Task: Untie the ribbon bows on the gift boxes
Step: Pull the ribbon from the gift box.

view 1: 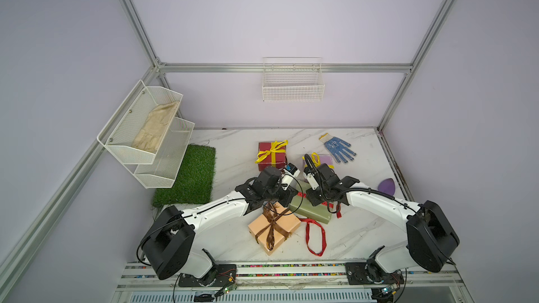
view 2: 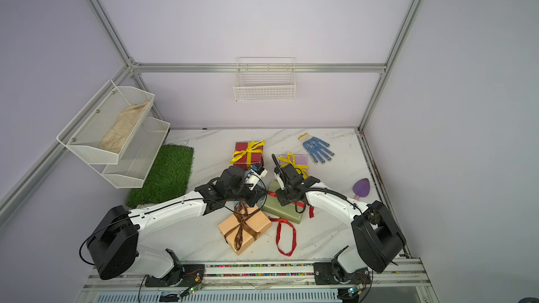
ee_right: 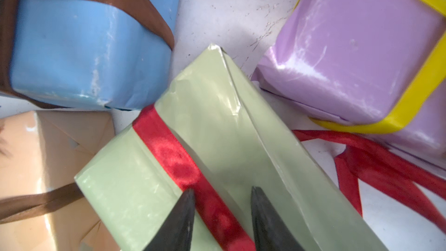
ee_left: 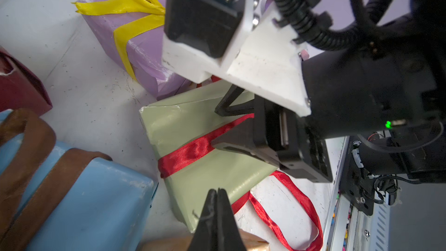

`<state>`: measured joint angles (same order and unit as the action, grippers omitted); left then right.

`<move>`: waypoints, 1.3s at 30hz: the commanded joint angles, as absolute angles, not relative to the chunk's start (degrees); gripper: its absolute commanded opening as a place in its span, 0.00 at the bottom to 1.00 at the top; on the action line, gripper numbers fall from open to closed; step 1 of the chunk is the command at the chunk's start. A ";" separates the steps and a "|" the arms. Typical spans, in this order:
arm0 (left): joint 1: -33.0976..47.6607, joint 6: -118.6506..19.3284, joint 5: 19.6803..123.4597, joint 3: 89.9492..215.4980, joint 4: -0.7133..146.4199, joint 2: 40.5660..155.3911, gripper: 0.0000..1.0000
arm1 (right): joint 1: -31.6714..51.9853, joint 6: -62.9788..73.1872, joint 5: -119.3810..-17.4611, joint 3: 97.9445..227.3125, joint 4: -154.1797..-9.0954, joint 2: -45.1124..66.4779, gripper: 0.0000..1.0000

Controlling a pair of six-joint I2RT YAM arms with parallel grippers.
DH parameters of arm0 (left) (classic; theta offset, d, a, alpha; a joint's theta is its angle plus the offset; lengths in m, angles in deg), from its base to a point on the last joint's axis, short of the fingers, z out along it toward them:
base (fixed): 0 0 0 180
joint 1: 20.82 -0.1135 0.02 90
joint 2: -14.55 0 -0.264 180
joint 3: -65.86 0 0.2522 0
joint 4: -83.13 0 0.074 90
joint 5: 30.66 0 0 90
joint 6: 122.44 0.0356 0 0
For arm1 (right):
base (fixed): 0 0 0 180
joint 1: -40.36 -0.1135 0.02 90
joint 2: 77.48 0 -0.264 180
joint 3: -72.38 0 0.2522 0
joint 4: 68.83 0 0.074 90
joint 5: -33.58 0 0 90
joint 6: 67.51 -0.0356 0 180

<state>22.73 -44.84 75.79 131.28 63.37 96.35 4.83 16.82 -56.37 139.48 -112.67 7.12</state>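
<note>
The olive green gift box (view 1: 306, 209) lies mid-table, with a glittery red ribbon (ee_right: 173, 155) banded across it and a loose red loop (view 1: 315, 236) trailing onto the table. My right gripper (ee_right: 223, 189) is open just over the box, one finger on each side of the red band; the left wrist view shows it (ee_left: 214, 126) the same way. My left gripper (ee_left: 217, 190) is shut and empty above the box's near corner. Around it lie the peach box (view 1: 284, 225) with a brown bow (view 1: 272, 220), the dark red box (view 1: 269, 157) with a yellow bow (view 1: 271, 149), the lilac box (view 1: 325, 159) and the light blue box (ee_right: 84, 44).
A blue-dotted glove (view 1: 338, 147) lies at the back right and a purple scoop-like thing (view 1: 386, 186) at the right edge. A green turf mat (view 1: 189, 176) covers the left side. White wire baskets (view 1: 145, 132) hang on the left wall, and another basket (view 1: 293, 83) on the back wall.
</note>
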 commanded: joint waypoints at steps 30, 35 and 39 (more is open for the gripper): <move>21.64 -43.78 76.36 126.00 64.74 89.27 0.02 | 1.16 18.75 -56.75 144.48 -122.55 13.86 0.37; 21.55 -43.95 76.06 125.43 64.91 88.73 0.02 | 1.07 17.76 -55.28 144.49 -122.56 14.27 0.24; 21.55 -43.83 77.52 124.93 65.89 88.86 0.02 | 1.07 16.35 -56.35 143.78 -121.60 14.63 0.08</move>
<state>21.95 -44.82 76.18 126.58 62.89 90.27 1.42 17.41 -55.97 145.62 -118.77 12.08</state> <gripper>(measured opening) 0.047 0.091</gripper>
